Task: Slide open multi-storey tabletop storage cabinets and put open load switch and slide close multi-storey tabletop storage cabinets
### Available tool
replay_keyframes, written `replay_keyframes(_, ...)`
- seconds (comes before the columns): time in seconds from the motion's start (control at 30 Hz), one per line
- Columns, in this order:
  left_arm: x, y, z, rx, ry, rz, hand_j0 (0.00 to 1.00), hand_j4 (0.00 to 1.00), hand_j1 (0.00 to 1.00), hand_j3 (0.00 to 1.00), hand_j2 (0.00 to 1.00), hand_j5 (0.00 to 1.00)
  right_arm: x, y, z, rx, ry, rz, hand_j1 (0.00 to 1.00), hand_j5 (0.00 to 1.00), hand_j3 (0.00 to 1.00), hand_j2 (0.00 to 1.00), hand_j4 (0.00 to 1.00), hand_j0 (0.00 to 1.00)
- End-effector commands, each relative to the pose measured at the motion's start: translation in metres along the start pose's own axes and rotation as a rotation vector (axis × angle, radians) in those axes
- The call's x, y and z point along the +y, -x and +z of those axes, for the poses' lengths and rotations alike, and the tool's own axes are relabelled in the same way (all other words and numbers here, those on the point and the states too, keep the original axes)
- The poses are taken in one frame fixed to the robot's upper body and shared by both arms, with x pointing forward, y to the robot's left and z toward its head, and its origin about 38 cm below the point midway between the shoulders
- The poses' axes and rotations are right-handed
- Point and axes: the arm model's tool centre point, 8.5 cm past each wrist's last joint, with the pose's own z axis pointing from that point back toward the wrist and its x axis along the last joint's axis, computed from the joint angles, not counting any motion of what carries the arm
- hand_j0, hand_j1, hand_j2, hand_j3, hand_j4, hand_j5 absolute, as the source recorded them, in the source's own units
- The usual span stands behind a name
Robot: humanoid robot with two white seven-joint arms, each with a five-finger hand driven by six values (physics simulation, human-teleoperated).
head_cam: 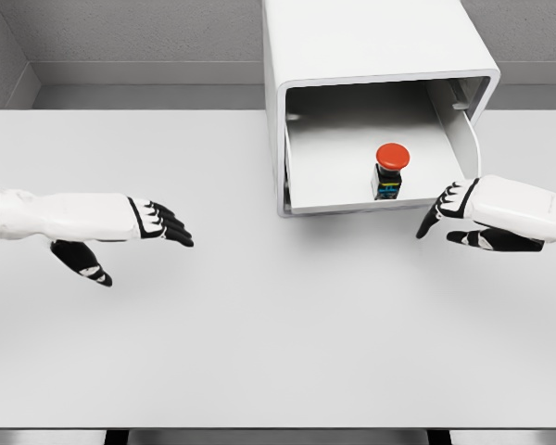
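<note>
- Status: the load switch (390,171), red mushroom button on a dark body, stands upright inside the pulled-out drawer (352,153) of the storage cabinet (371,56), right of the drawer's middle and near its front lip, in the upper centre of the frame.
- My right robot hand (442,215) sits at the right of the frame, fingers spread and gripping nothing, fingertips just beside the drawer's front right corner. I cannot tell whether they touch it.
- My left robot hand (162,225) hovers over the white surface (259,352) at the left, fingers apart, holding nothing, well apart from the cabinet.
- Risk 1: a fast push on the drawer could tip the switch, which looks top-heavy.
- Risk 2: pushing on one corner only could skew the drawer and jam it in its guides.
- Risk 3: the cabinet is not braced; I judge it could slide back across the surface instead of the drawer closing.
- Risk 4: fingers curling over the lip could strike the switch or be caught in closing.
</note>
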Motion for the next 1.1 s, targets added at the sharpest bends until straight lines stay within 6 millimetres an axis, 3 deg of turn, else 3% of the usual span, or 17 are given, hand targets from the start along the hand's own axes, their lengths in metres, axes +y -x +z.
replay_keyframes(0.0,-0.002,0.001,-0.007,-0.005,0.007,-0.001,1.00,1.00,1.00,1.00,1.00,1.00,0.006,0.000,-0.003,-0.006,-0.013,-0.013,0.60,0.60,0.60,0.60,0.60,0.60)
replay_keyframes(0.47,-0.005,0.002,-0.006,0.016,0.033,-0.029,1.00,1.00,1.00,1.00,1.00,1.00,0.009,0.004,-0.023,-0.003,-0.055,0.042,0.60,0.60,0.60,0.60,0.60,0.60)
replay_keyframes(1.07,-0.006,0.003,-0.007,0.024,0.045,-0.045,1.00,1.00,1.00,1.00,1.00,1.00,-0.002,0.031,-0.057,0.004,-0.050,0.027,0.62,0.62,0.62,0.62,0.62,0.62)
